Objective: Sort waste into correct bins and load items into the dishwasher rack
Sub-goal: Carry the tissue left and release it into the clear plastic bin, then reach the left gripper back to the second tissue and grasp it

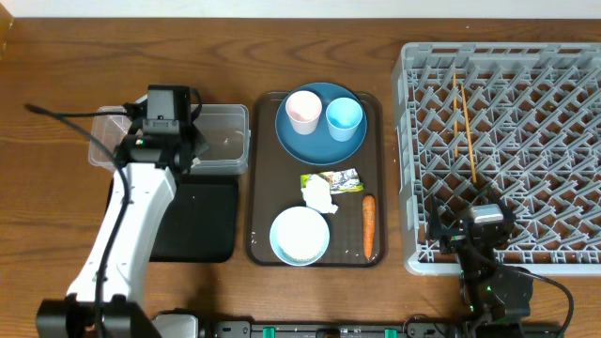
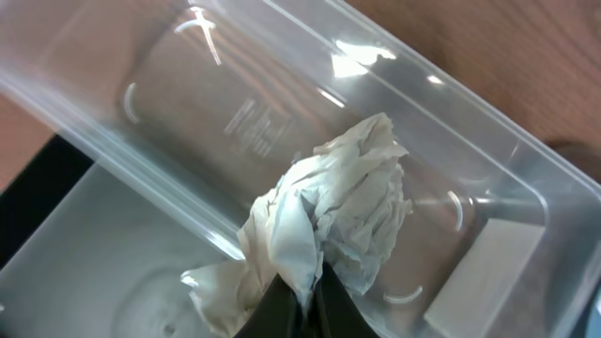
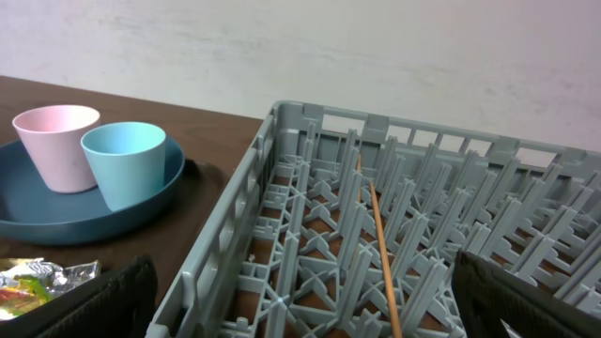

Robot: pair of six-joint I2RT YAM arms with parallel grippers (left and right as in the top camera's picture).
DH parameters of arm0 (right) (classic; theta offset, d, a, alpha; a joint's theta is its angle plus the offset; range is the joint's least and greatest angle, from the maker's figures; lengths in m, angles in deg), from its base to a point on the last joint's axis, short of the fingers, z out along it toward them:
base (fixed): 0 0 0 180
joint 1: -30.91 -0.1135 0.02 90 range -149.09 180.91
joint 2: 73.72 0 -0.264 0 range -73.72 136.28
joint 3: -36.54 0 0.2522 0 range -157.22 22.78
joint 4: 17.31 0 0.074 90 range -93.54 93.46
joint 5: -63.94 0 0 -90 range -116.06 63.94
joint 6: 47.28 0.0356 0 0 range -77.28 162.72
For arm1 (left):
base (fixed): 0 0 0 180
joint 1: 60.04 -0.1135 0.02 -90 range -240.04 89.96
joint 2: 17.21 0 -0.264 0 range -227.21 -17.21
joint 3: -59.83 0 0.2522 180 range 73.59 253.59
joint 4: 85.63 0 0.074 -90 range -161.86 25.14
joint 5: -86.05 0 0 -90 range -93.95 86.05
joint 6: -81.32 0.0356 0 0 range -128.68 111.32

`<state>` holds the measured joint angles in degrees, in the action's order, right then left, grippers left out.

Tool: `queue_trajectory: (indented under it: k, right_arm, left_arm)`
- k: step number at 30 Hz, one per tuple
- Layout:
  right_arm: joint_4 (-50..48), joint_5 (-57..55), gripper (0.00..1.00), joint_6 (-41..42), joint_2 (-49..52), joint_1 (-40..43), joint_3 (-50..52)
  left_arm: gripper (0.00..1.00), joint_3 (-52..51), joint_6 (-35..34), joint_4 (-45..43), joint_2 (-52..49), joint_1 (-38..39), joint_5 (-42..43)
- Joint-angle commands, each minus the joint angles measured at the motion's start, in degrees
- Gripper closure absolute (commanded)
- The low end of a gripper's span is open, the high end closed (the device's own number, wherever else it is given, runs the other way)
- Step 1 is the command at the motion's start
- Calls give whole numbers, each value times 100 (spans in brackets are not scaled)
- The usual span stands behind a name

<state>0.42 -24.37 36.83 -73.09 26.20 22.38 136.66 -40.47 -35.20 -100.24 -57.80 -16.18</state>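
My left gripper [image 2: 305, 302] is shut on a crumpled white paper wad [image 2: 343, 202], held over the clear plastic bin [image 2: 235, 103]; overhead it hangs above that bin [image 1: 225, 131]. Another paper wad [image 1: 319, 196], a green-yellow wrapper [image 1: 332, 179], a carrot [image 1: 369, 226] and a white bowl [image 1: 300, 235] lie on the brown tray. The blue plate [image 1: 321, 141] carries a pale pink cup [image 1: 303, 111] and a light blue cup [image 1: 344, 117]. My right gripper [image 3: 310, 300] stands open over the front left corner of the grey dishwasher rack [image 1: 507, 150], holding nothing.
A black shallow bin [image 1: 197, 221] lies in front of the clear one, partly under my left arm. The brown serving tray [image 1: 260, 188] sits mid-table. Wooden chopsticks [image 1: 465, 127] lie in the rack; they are just beyond my right fingers.
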Motion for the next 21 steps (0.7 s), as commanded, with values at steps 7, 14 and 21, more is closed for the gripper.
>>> queue_trajectory:
  k: [7, 14, 21]
  right_arm:
    - [17, 24, 1, -17, -31, 90, 9]
    - [17, 24, 1, -17, -31, 90, 9]
    - [17, 24, 2, -17, -31, 90, 9]
  left_arm:
    - [49, 17, 225, -254, -393, -33, -94]
    - [17, 105, 466, -315, 22, -28, 306]
    - [17, 105, 0, 70, 1272, 238, 2841]
